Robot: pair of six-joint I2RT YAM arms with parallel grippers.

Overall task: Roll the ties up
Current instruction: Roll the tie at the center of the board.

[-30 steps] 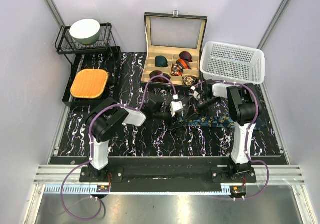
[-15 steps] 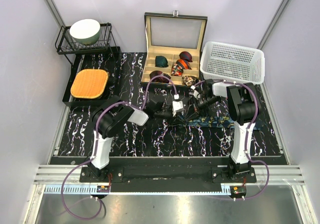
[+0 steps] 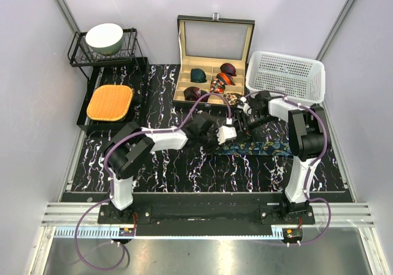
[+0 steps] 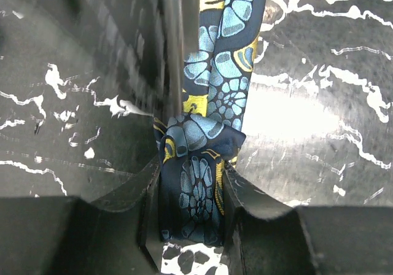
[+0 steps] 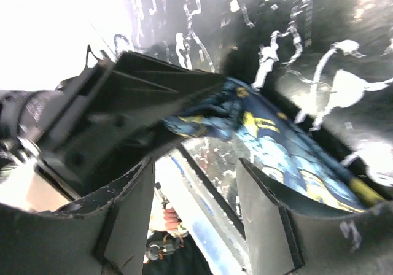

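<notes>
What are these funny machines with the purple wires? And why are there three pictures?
They are two robot arms, a left arm and a right arm, bolted by a black marbled table. One picture looks down from above; the other two come from a camera on each wrist. The left gripper pinches the bunched end of a navy tie with blue and gold patterns. The right gripper is open, holding nothing. Behind, an open box holds rolled ties.

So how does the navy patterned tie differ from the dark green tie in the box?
The navy patterned tie lies as a long strip, end pinched in the left gripper; the dark green tie sits coiled, untouched. The navy one shows teal and gold; the green looks plain. Both are fabric.
</notes>
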